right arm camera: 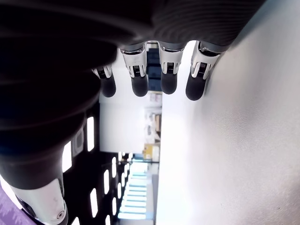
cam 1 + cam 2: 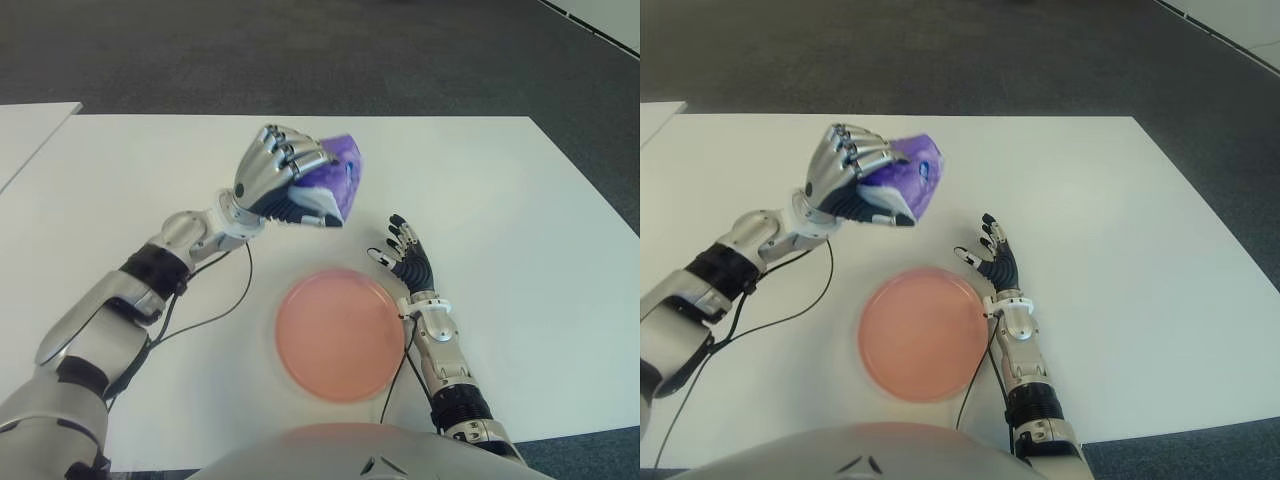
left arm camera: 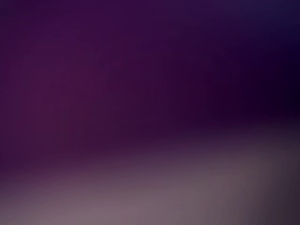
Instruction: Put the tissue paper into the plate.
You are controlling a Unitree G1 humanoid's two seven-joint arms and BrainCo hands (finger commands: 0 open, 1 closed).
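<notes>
My left hand [image 2: 285, 185] is shut on a purple tissue pack [image 2: 338, 175], holding it in the air above the white table [image 2: 520, 200], behind the plate. The pink round plate [image 2: 340, 333] lies on the table near its front edge, with nothing on it. In the left wrist view the purple tissue pack [image 3: 117, 79] fills almost the whole picture. My right hand [image 2: 405, 258] shows just right of the plate with its fingers [image 1: 168, 82] stretched out straight and nothing in them.
A black cable [image 2: 205, 315] runs across the table left of the plate. A second white table's corner [image 2: 30, 125] shows at the far left. Dark carpet [image 2: 300, 50] lies beyond the table's back edge.
</notes>
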